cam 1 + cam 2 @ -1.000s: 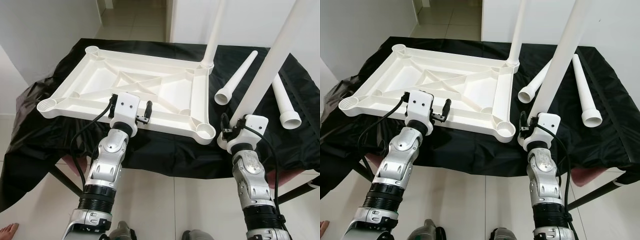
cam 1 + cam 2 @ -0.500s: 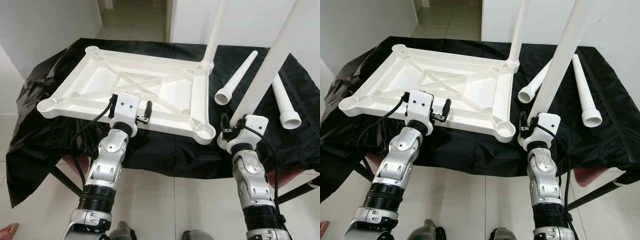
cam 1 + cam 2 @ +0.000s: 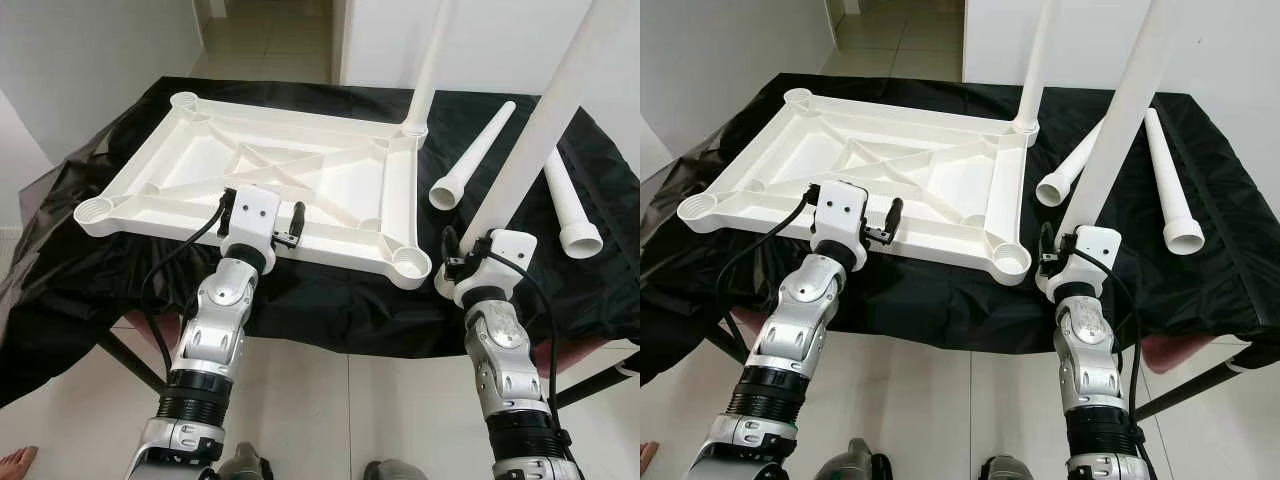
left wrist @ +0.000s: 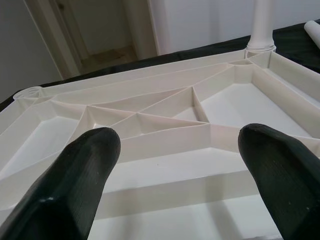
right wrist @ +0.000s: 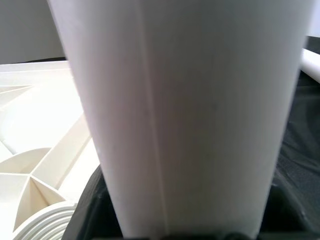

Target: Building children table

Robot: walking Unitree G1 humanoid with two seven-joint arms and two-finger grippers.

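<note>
Left eye view, lower half: the right gripper [image 3: 450,262] is clamped on a long white table leg [image 3: 540,125] that rises to the upper right corner, its foot just beside the near-right corner socket [image 3: 410,263] of the upturned table top [image 3: 300,175]. The left gripper [image 3: 293,224] sits over the near rim at frame centre, fingers [image 4: 82,172] spread and holding nothing. Step in hand, by my judgement: seating the second leg. Next move calls for shifting the foot over the socket, then pressing down. One fitted leg [image 3: 430,60] stands at the far-right corner. Two spare legs [image 3: 475,155] lie right on the black cloth [image 3: 330,300], near the table edge; open room lies left.
</note>
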